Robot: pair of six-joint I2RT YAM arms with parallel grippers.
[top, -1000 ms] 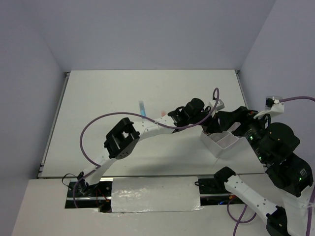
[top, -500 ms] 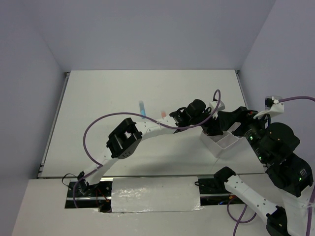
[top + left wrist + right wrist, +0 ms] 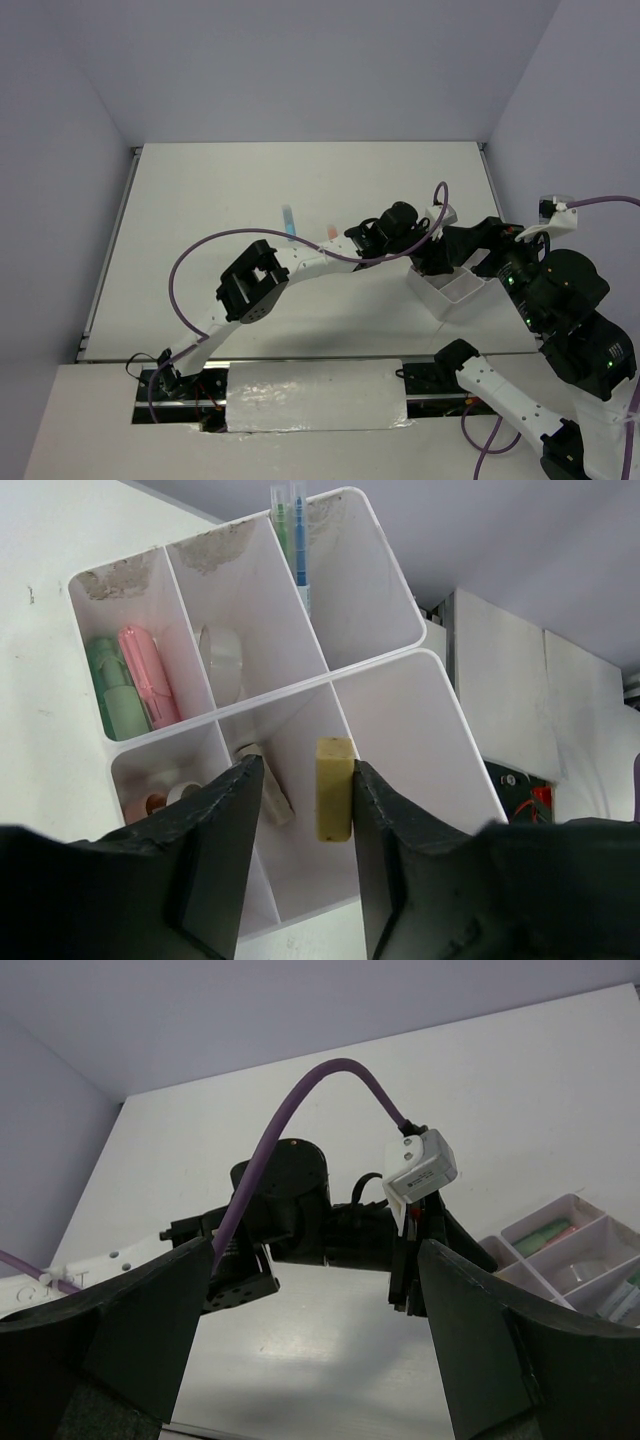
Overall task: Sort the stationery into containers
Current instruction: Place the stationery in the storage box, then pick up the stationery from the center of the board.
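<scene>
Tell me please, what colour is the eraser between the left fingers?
The eraser is olive-yellow; the left wrist view shows it best.

Eraser (image 3: 334, 788) between left hand (image 3: 305, 780) fingers above tray (image 3: 400, 710), markers (image 3: 148, 675) in corner compartment, tape ring (image 3: 222, 658) alongside.

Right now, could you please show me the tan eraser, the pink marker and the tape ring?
tan eraser (image 3: 334, 788): left wrist view, middle of its face.
pink marker (image 3: 148, 675): left wrist view, mid-barrel.
tape ring (image 3: 222, 653): left wrist view, its clear band.
</scene>
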